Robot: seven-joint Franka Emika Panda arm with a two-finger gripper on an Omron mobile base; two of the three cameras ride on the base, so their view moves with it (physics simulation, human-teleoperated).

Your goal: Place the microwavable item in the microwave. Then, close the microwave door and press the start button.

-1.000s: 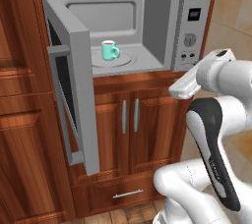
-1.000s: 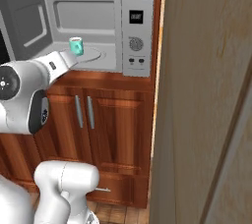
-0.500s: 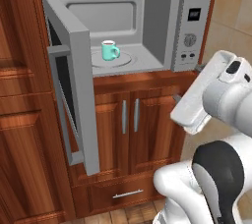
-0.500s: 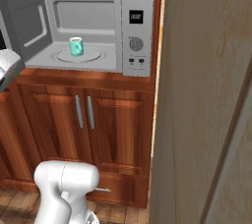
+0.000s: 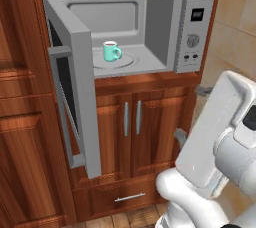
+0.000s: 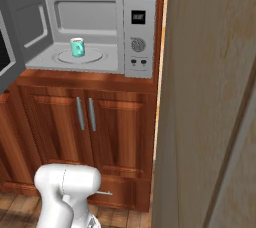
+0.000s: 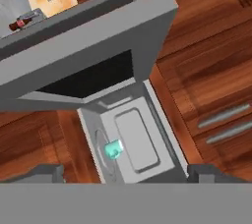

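The microwave [image 5: 150, 27] stands open in a wooden cabinet niche. The teal-green mug [image 5: 112, 51] sits upright on its glass turntable [image 5: 127, 61]; it is also in the right base view as the mug [image 6: 77, 47] and in the hand view as the mug [image 7: 113, 149]. The microwave door [image 5: 75, 87] is swung wide out to the left, its dark window [image 7: 93, 78] facing the hand camera. My gripper [image 7: 127, 174] is open and empty, well back from the microwave and rolled. In the left base view the gripper [image 5: 191, 114] hangs right of the lower cabinet doors.
Two wooden cabinet doors [image 5: 131, 122] and a drawer [image 5: 130, 197] lie under the microwave. A tall wooden panel [image 6: 210, 97] blocks the right side. The control panel [image 5: 194, 32] is on the microwave's right. A small brown bottle [image 7: 22, 21] lies on a distant counter.
The arm has drawn back from the microwave's front, down and to the right in the left base view, and swung out of the right base view. Mug and door have not moved.
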